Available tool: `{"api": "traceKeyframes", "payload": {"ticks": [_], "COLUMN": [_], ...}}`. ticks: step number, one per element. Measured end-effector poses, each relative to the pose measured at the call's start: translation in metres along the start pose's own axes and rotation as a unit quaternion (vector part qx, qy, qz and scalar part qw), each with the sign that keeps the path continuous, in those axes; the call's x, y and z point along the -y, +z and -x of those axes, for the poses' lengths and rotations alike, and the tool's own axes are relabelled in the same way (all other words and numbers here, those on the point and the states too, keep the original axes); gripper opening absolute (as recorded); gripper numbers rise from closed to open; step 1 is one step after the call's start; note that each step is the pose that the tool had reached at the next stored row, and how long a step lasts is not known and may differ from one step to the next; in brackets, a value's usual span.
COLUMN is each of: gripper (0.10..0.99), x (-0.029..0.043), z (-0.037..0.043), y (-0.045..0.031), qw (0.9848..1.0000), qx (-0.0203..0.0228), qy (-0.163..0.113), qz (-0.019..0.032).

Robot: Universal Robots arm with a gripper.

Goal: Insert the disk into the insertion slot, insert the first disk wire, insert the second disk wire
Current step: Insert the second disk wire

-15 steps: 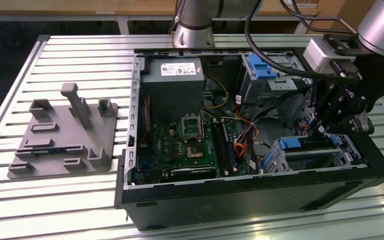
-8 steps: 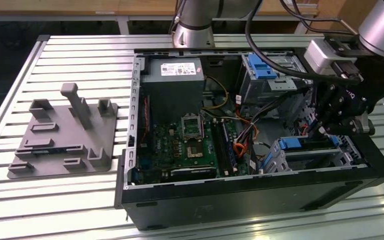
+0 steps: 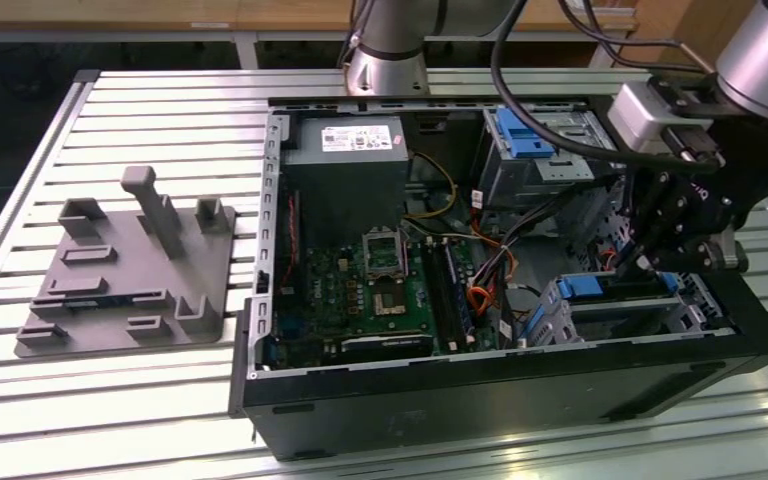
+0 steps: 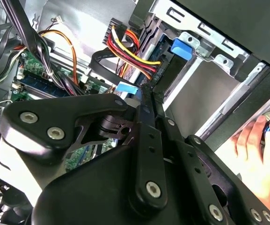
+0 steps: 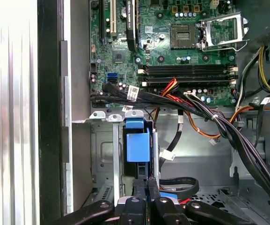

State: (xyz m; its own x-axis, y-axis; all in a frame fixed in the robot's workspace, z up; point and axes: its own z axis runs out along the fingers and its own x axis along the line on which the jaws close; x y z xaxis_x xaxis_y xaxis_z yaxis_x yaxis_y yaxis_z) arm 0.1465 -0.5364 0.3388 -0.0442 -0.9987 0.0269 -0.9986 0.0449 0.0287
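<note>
The claw (image 5: 143, 187) is sitting clenched, fingers closed on the one disk (image 5: 137, 146). The disk is standing on edge in the single insertion slot (image 3: 651, 310), its long axis running down into it.

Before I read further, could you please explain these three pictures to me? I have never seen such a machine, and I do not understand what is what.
It is one robot arm working inside an opened computer case that lies on a slatted metal table. The exterior view looks at the whole scene from outside. Both wrist views come from cameras riding on the arm, so they look down past the arm's black hand into the case. The hand is low over the silver drive cage, where the blue frame of the disk shows. Its fingers look closed on the disk. Beside the case lies a grey holder tray. A person's hand rests nearby.
</note>
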Motion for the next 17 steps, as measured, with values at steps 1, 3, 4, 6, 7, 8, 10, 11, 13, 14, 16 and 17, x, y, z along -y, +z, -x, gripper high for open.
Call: {"api": "traceKeyframes", "payload": {"ticks": [1, 3, 4, 6, 7, 8, 10, 11, 13, 14, 16, 17], "gripper": [0.141, 0.141, 0.141, 0.141, 0.141, 0.141, 0.141, 0.141, 0.141, 0.141, 0.141, 0.141], "x": [0.0001, 0.0001, 0.0002, 0.0005, 0.0005, 0.0006, 0.0007, 0.0008, 0.0010, 0.0011, 0.0012, 0.0012], "z": [0.0000, 0.0000, 0.0000, 0.0000, 0.0000, 0.0000, 0.0001, 0.0000, 0.0001, 0.0001, 0.0001, 0.0001], "y": [0.0003, 0.0009, 0.0013, 0.0018, 0.0021, 0.0025, 0.0035, 0.0040, 0.0051, 0.0055, 0.0064, 0.0069], "qw": [1.0000, 1.0000, 1.0000, 1.0000, 1.0000, 1.0000, 1.0000, 1.0000, 1.0000, 1.0000, 1.0000, 1.0000], "qx": [-0.0001, -0.0002, -0.0001, -0.0002, -0.0001, -0.0001, 0.0000, 0.0000, -0.0002, -0.0002, -0.0003, -0.0002], "qy": [0.000, 0.000, 0.000, 0.000, 0.000, 0.000, 0.000, 0.000, 0.000, 0.000, 0.000, 0.000], "qz": [0.0000, 0.0000, 0.0000, 0.0000, 0.0001, 0.0001, 0.0001, 0.0001, 0.0000, 0.0000, 0.0001, 0.0001]}}
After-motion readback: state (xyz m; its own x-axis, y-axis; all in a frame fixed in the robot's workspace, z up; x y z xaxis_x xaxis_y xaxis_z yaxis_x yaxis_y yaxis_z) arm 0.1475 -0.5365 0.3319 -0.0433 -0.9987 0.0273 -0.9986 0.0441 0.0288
